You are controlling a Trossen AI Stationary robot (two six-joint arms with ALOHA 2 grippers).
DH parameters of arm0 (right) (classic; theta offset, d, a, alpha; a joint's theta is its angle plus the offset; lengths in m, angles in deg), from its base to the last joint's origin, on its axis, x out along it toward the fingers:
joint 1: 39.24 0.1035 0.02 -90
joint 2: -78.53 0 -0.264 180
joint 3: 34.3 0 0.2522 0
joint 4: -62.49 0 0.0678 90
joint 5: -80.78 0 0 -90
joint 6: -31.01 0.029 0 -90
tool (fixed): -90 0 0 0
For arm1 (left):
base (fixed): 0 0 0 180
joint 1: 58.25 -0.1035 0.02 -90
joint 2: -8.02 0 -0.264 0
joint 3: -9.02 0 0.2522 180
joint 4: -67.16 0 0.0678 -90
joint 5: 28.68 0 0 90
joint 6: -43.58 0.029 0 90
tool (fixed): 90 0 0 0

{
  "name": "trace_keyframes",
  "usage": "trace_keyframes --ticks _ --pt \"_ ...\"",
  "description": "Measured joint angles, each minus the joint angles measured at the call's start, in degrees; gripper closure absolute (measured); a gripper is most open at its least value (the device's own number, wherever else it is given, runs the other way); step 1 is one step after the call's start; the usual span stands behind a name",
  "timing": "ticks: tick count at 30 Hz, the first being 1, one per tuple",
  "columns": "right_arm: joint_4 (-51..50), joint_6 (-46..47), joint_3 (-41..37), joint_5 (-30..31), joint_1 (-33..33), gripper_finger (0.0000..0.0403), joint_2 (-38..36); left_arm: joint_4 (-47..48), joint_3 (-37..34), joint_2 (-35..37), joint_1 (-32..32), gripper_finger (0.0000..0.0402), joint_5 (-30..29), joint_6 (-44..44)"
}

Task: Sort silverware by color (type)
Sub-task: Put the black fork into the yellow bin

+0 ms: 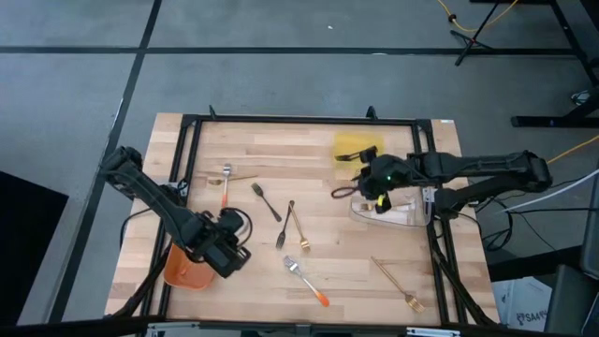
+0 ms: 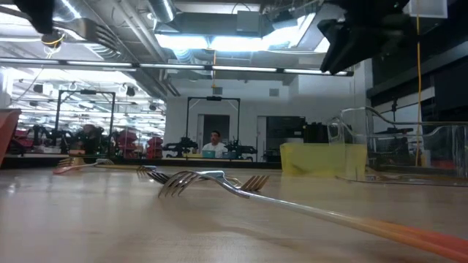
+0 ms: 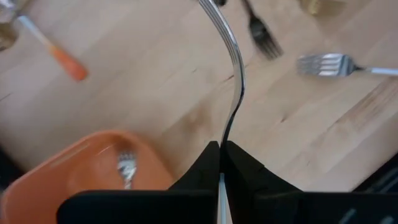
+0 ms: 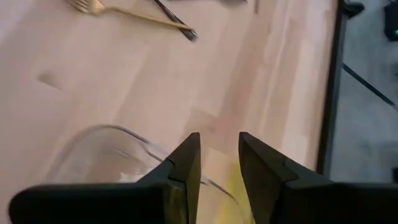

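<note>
On the wooden table (image 1: 318,281), our left gripper (image 3: 221,163) hangs just right of the orange tray (image 3: 74,177), pinched tight on a silver fork (image 3: 231,68) bound there, our right gripper (image 4: 219,163) waits half-open and empty over the clear tray (image 4: 93,152), and other forks (image 1: 281,220) lie scattered between.

Bright, even overhead light w/ soft, short shadows on the pale wood table (image 1: 318,267). Low view: ceiling lights (image 2: 219,40) glare white at 12 o'clock; nearest fork (image 2: 219,183) sharp at its tines, its handle blurring toward 4 o'clock. Left wrist view: held fork (image 3: 231,68) shows bright glints; forks at 1–2 o'clock soft. Right wrist view: table blurred, gold fork (image 4: 124,12) at 11 o'clock smeared.
</note>
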Motion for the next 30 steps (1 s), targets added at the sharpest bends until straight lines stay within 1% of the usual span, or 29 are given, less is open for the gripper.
trace_keyframes --ticks 8,12,16,19,24,30 --pt "0.03 7.29 0.0 -0.02 7.27 0.0303 0.0 7.49 0.02 1.57 2.53 0.0398 5.19 -0.48" --pt "0.04 12.06 0.0 -0.01 10.05 0.0303 0.0 7.96 0.02 1.57 4.3 0.0398 5.47 -0.88" --pt "0.04 16.2 0.0 -0.03 12.54 0.0303 0.0 9.01 -0.27 1.57 6.15 0.0398 5.17 -3.86" --pt "0.04 19.43 0.0 -0.04 14.43 0.0303 0.0 8.9 -2.26 1.55 7.62 0.0398 5.55 -7.09" --pt "0.04 24.4 0.0 -0.05 17.37 0.0303 0.02 8.24 -7.24 1.55 9.81 0.0398 10.91 -11.27" --pt "0.04 27.15 0.0 -0.05 19.99 0.0303 0.07 3.33 -13.41 1.55 12.02 0.0398 11.46 -13.44"
